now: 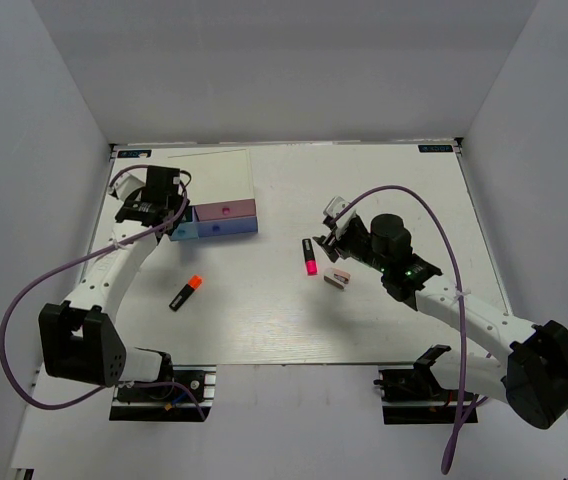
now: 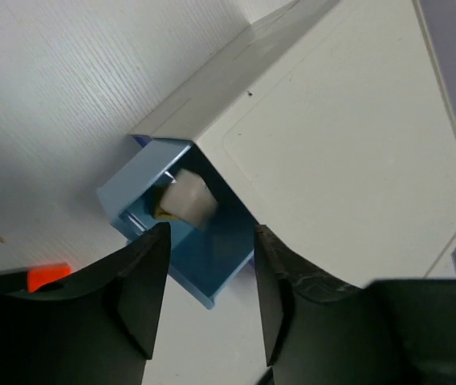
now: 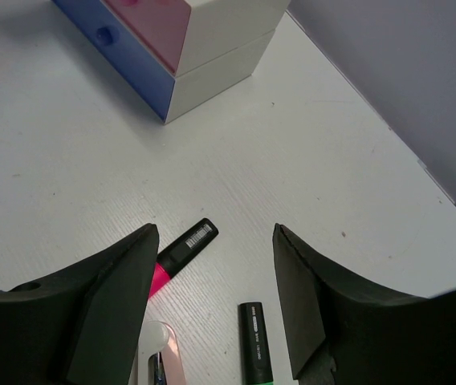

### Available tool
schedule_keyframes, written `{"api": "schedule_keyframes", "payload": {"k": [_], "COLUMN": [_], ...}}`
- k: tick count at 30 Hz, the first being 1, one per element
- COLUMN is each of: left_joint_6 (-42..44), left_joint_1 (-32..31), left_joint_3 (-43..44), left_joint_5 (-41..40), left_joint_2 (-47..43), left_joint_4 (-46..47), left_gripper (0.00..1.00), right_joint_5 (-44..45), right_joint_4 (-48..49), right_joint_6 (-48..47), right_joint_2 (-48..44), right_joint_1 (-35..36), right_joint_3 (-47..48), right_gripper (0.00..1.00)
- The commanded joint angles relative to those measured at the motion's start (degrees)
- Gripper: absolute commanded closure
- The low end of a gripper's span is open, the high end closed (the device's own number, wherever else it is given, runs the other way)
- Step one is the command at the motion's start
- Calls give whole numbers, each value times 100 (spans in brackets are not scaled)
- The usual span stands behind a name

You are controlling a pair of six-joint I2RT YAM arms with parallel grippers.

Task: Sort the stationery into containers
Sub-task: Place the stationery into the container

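Left wrist view, left tool [image 2: 210, 237] parted, empty, grey-white eraser [image 2: 188, 199] just beyond, in blue drawer [image 2: 122, 204]

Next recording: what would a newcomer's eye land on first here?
The box at far left has its blue drawer pulled out, a white eraser inside, with the left gripper open just above. Right of centre the right gripper hangs open over the pink highlighter and green highlighter, a pink stapler beside them. The orange highlighter lies alone left of centre.
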Motion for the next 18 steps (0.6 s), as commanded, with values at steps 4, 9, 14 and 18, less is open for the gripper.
{"api": "schedule_keyframes", "payload": {"k": [4,9,14,18], "left_joint_6": [23,348,866,1726], "left_joint_1": [24,24,24,24], "left_joint_3": [-89,-142,-509,-1327], "left_joint_5": [38,160,555,1546], "left_joint_2": [-225,-454,-779,-1507], "left_joint_4": [335,564,617,1205], "left_gripper": [33,37,69,100], "right_joint_5": [-49,-93,-119,-198], "right_joint_4": [239,239,239,222], "right_joint_6": [-10,7,-10,-19], "right_joint_2": [-15,2,11,46], "right_joint_1": [-36,-19,-19,-10], "right_joint_3": [-16,-16,-16,-34], "right_gripper": [35,35,40,46]}}
